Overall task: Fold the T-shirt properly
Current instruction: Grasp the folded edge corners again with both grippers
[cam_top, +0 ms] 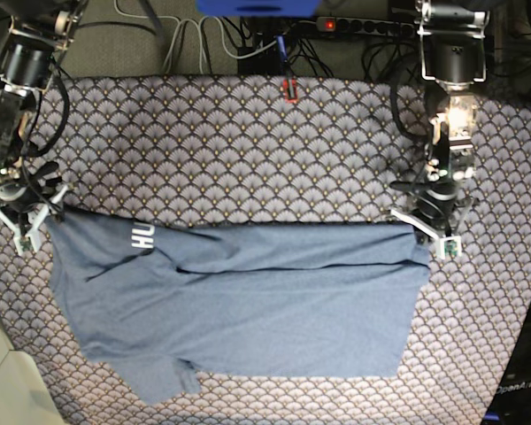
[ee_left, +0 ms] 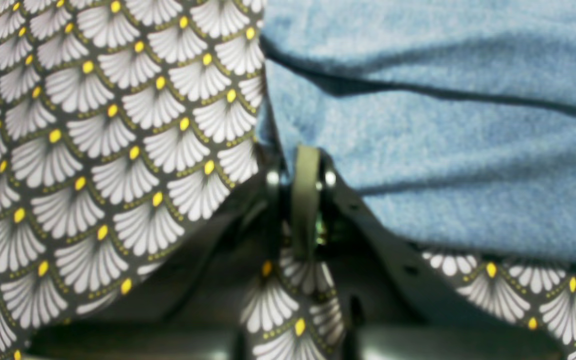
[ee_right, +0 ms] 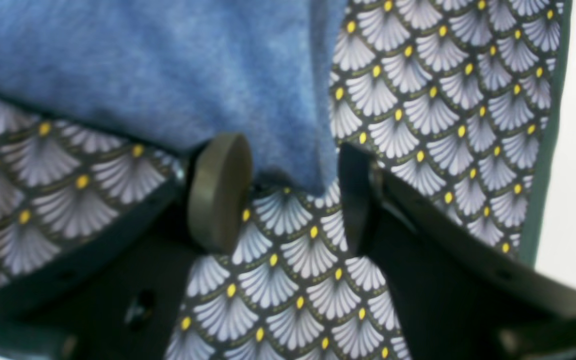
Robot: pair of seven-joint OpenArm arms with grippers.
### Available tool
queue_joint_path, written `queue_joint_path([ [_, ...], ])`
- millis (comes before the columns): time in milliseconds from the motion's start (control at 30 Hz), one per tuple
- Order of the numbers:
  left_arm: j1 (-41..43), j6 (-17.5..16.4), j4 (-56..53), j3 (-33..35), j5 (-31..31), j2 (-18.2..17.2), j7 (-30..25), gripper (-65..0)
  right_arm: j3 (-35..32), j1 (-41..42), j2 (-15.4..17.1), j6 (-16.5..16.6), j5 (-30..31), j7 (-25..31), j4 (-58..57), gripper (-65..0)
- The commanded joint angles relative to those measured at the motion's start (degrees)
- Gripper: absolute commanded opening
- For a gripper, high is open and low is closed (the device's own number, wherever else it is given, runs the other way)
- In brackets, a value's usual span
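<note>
The slate-blue T-shirt (cam_top: 248, 301) lies folded across the table's front half, with white lettering (cam_top: 142, 235) showing near its upper left corner. My right gripper (cam_top: 37, 217) stands at that corner. In the right wrist view it (ee_right: 288, 197) is open, and a tip of the T-shirt (ee_right: 168, 70) sits loose between its pads (ee_right: 218, 192). My left gripper (cam_top: 432, 237) is at the shirt's upper right corner. In the left wrist view it (ee_left: 305, 190) is shut, with the corner of the T-shirt (ee_left: 443, 140) running into its tips.
A fan-patterned tablecloth (cam_top: 248, 150) covers the table. Its edge (ee_right: 548, 150) runs close beside my right gripper. Cables and a power strip (cam_top: 363, 25) lie behind the table, and a small red object (cam_top: 289, 88) sits near the back edge.
</note>
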Motion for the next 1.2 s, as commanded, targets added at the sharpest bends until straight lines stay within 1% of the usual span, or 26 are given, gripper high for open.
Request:
queue_joint_path([
  [0,-1.25,0.38,1.14,-0.3,0.22,-0.41,-1.17,-64.7,0.23,1.7,1.28,-0.06,0.43,0.9,0.17,-32.8],
  [233,-1.25,0.47,1.14,-0.3,0.22,-0.41,-1.17,-64.7,0.23,3.72,2.16,-0.06,0.35,0.99,-3.26,-33.0],
  [300,-1.25,0.47,1.14,-0.3,0.22,-0.41,-1.17,-64.7,0.23,3.72,2.25,-0.06,0.35,0.99,-3.7,-34.4],
  [333,-1.25,0.38,1.14,-0.3,0.22,-0.41,-1.17,-64.7,0.23,3.72,2.25,0.03,0.35,0.99,-3.7,-36.6],
  [467,-1.34,0.38,0.97,-0.3,0.22,-0.41,-1.17,-64.7,0.23,3.37,2.25,0.03,0.35,0.99,-3.7,-50.5],
  [633,-1.34,0.38,0.88,-0.3,0.22,-0.41,-1.17,-64.7,0.23,3.19,2.16,0.03,0.35,0.9,-3.79,-64.9],
  [867,-0.99,0.21,1.23,-0.3,0.22,-0.67,-1.17,-64.7,0.31,1.08,2.51,0.12,0.43,0.9,-3.35,-65.0],
  [900,-0.9,0.21,1.23,-0.3,0.22,-0.67,-1.17,-64.7,0.4,0.73,2.51,0.56,0.43,0.9,-3.35,-65.0],
  [967,-0.72,0.21,1.23,-0.3,0.22,-0.67,-1.17,-64.7,0.49,-0.32,2.51,4.16,0.43,0.9,-3.26,-65.0],
  [1000,-0.55,0.21,1.23,-0.3,0.22,-0.67,-1.17,-64.7,0.49,-0.67,2.6,5.26,0.43,0.82,-3.26,-65.0],
  [1100,0.86,0.21,1.85,-0.3,0.22,-0.67,-1.17,-64.7,1.11,-1.9,2.6,5.26,0.35,0.38,-3.17,-65.0],
  [1167,2.18,0.21,3.34,-0.3,0.22,-0.67,-1.08,-64.7,3.04,-3.49,2.42,5.26,0.35,0.9,-1.59,-65.0],
])
